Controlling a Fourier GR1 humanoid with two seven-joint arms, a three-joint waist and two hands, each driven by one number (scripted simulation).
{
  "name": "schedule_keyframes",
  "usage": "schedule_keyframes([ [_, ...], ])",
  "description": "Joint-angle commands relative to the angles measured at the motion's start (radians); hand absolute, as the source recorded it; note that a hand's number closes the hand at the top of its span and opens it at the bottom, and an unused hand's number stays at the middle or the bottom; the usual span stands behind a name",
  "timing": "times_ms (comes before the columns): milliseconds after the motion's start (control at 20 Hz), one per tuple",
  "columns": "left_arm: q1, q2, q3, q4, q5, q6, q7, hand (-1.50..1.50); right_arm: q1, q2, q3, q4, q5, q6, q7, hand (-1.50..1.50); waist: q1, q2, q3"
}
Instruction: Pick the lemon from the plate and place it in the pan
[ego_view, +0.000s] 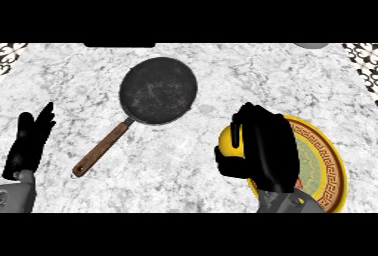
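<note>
A yellow lemon (229, 141) shows at the left edge of the ornate plate (325, 165), mostly hidden by my right hand (262, 147), whose fingers and thumb curl round it. The dark round pan (159, 90) lies up and to the left of that hand, its brown handle (101, 149) pointing down-left. My left hand (28, 145) rests open at the left edge, fingers up, far from the pan.
The plate has a yellow rim, a red patterned band and a pale green centre, and sits at the counter's right. A grey object (311, 45) peeks in at the top right. Marble counter (66, 85) surrounds the pan.
</note>
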Motion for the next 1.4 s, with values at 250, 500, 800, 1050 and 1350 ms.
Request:
schedule_keyframes([
  [250,-0.010,0.002,0.005,0.018,-0.013,-0.014,-0.015,0.00,-0.340,0.024,-0.034,0.369,-0.201,-0.256,0.095,1.50,0.011,0.004,0.001],
  [500,0.003,0.000,0.021,0.061,0.010,-0.041,-0.075,0.00,-0.489,0.024,-0.076,0.664,-0.346,-0.449,0.030,1.50,0.026,0.010,0.000],
  [800,-0.079,-0.025,-0.027,0.014,-0.035,-0.006,0.019,0.00,-0.717,0.024,-0.075,1.018,-0.509,-0.617,-0.001,1.50,0.058,0.018,0.001],
  [1050,-0.037,-0.032,-0.045,-0.075,-0.021,-0.031,0.050,0.00,-0.781,0.024,-0.097,1.237,-0.630,-0.679,-0.130,1.50,0.088,0.021,0.002],
  [1350,-0.091,-0.035,-0.058,0.009,-0.044,-0.032,-0.003,0.00,-0.776,0.024,-0.083,1.359,-0.757,-0.726,-0.264,1.50,0.124,0.044,0.001],
])
